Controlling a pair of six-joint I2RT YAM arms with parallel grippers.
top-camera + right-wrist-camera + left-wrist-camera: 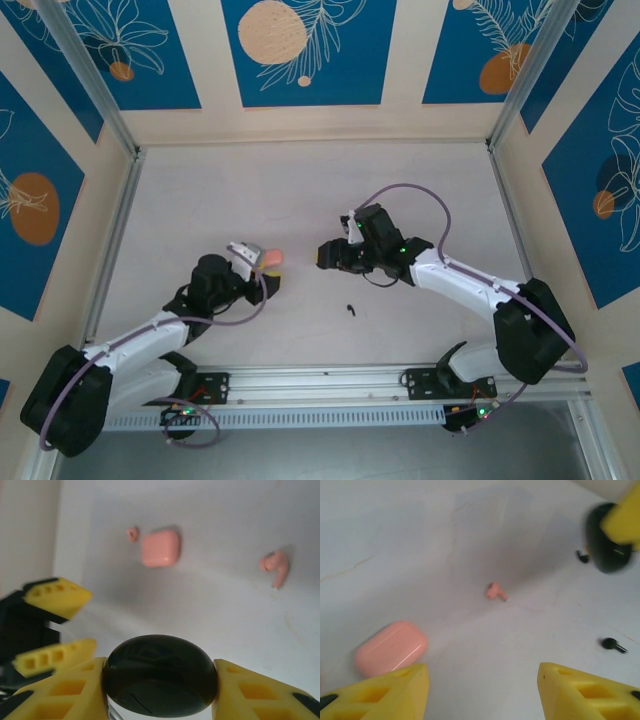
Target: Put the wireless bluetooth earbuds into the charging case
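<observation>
— What sits around you, apart from the job itself?
— A pale, matte worktop (300, 200) under me. In my left wrist view a faint hairline mark (350, 569) crosses it toward 9 o'clock.
— And the surround?
— Cream walls set with blue panels. The blue panel (300, 50) at 12 o'clock carries a peach circle (272, 32) and white leaf outlines. An aluminium post (90, 80) slants up at 11 o'clock, and a second post (530, 75) at 1 o'clock.
— Anything nearer?
— At 6 o'clock a metal rail (320, 380) runs along the worktop's near edge.
</observation>
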